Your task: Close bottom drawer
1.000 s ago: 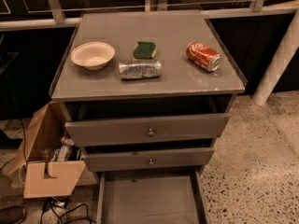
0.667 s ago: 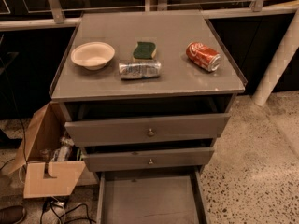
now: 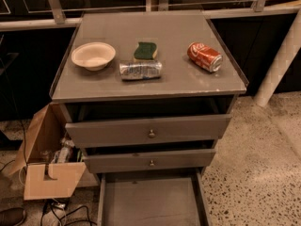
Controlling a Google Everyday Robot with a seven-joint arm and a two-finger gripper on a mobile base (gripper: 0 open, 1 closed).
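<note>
The grey cabinet (image 3: 150, 86) has three drawers. The bottom drawer (image 3: 150, 204) is pulled far out toward me; its flat grey inside shows at the bottom of the view, and its front panel and knob are cut off below the frame edge. The middle drawer (image 3: 150, 160) and the top drawer (image 3: 149, 131) each stand slightly open, each with a small round metal knob. No gripper or arm is in view.
On the cabinet top lie a white bowl (image 3: 93, 55), a green sponge (image 3: 145, 51), a crushed silver can (image 3: 140, 69) and a red soda can (image 3: 204, 56). An open cardboard box (image 3: 47, 164) with clutter stands at the left. A white post (image 3: 277, 60) stands at the right. Cables (image 3: 66, 213) lie on the speckled floor.
</note>
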